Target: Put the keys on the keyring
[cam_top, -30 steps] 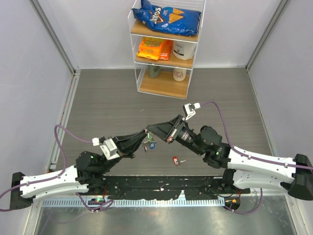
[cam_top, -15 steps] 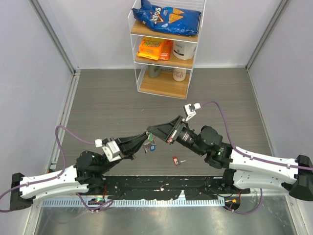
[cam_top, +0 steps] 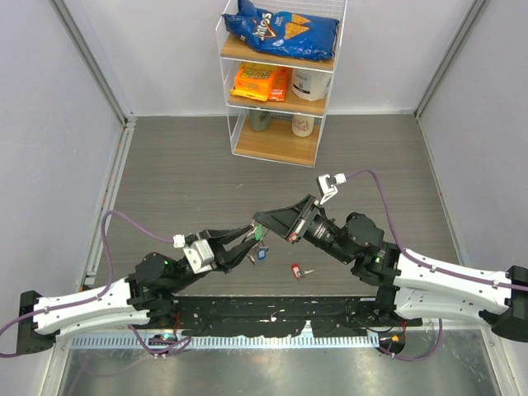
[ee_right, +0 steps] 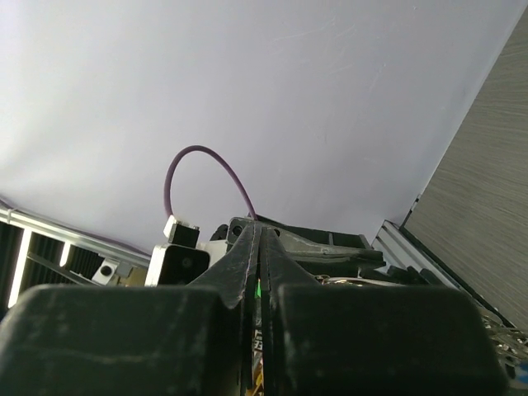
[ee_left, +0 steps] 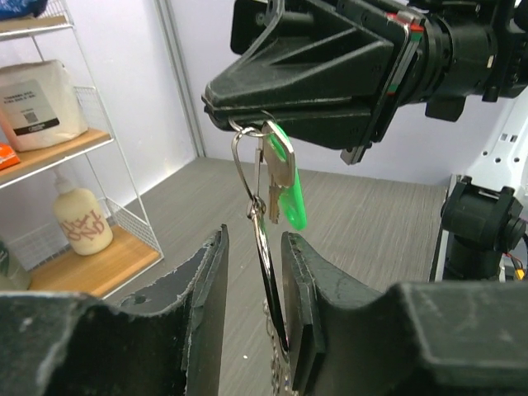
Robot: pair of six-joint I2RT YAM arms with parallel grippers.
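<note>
The keyring (ee_left: pixel 264 256), green key (ee_left: pixel 285 186) threaded, is pinched by the closed right gripper (ee_left: pixel 247 122), between fingers of the open left gripper (ee_left: pixel 253 241); the red key (cam_top: pixel 295 270) is unthreaded.

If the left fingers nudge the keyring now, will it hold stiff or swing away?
Likely swings: the keyring hangs from the right gripper, pinched only at its top. The thin wire looks stiff, so it probably pivots rather than bends. The green key dangles loose on it and may slide.
</note>
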